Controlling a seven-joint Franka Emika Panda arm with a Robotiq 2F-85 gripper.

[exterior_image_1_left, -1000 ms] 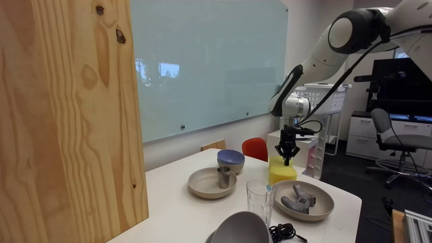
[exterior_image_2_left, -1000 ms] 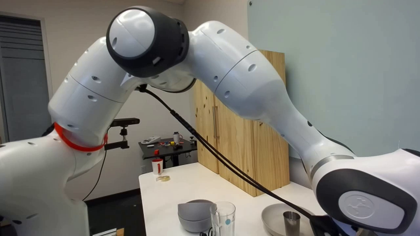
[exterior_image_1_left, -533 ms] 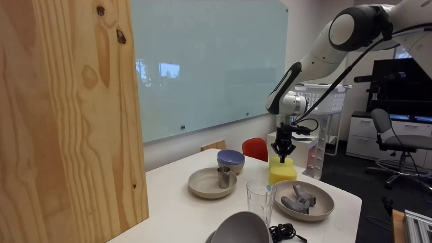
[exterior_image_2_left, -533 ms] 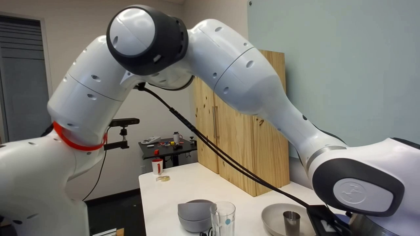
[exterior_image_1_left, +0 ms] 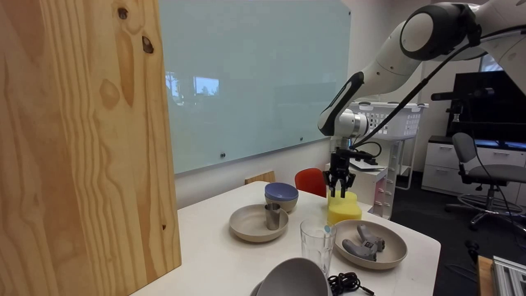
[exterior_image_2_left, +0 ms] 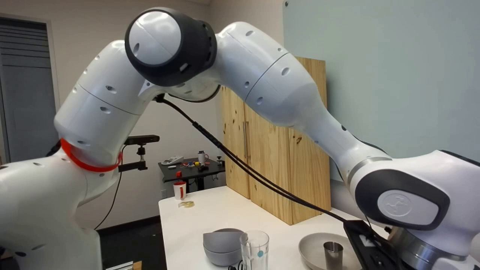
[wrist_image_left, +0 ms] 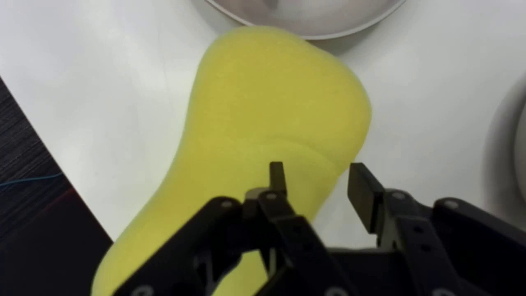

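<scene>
Jaws moved apart; sponge (wrist_image_left: 259,111) below; bowl (exterior_image_1_left: 393,246) beside.

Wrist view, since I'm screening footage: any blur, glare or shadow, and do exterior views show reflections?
Wrist view: gripper looks slightly soft, pale glare on the table, shadow beside the bowl; in an exterior view, bright window-like reflections on the glass board.

We see a plain yellow, waisted, foam-like block (wrist_image_left: 263,94) and a black, two-fingered mechanical gripper (exterior_image_1_left: 337,195). To us, the plain beige, shallow round bowl (exterior_image_1_left: 394,250) contrasts with a blue, round bowl (exterior_image_1_left: 281,190). A clear, tall drinking glass (exterior_image_1_left: 315,250) carries a turquoise dot; honey-coloured wooden panel (exterior_image_1_left: 98,164) shows streaked brown grain and dark knots.
</scene>
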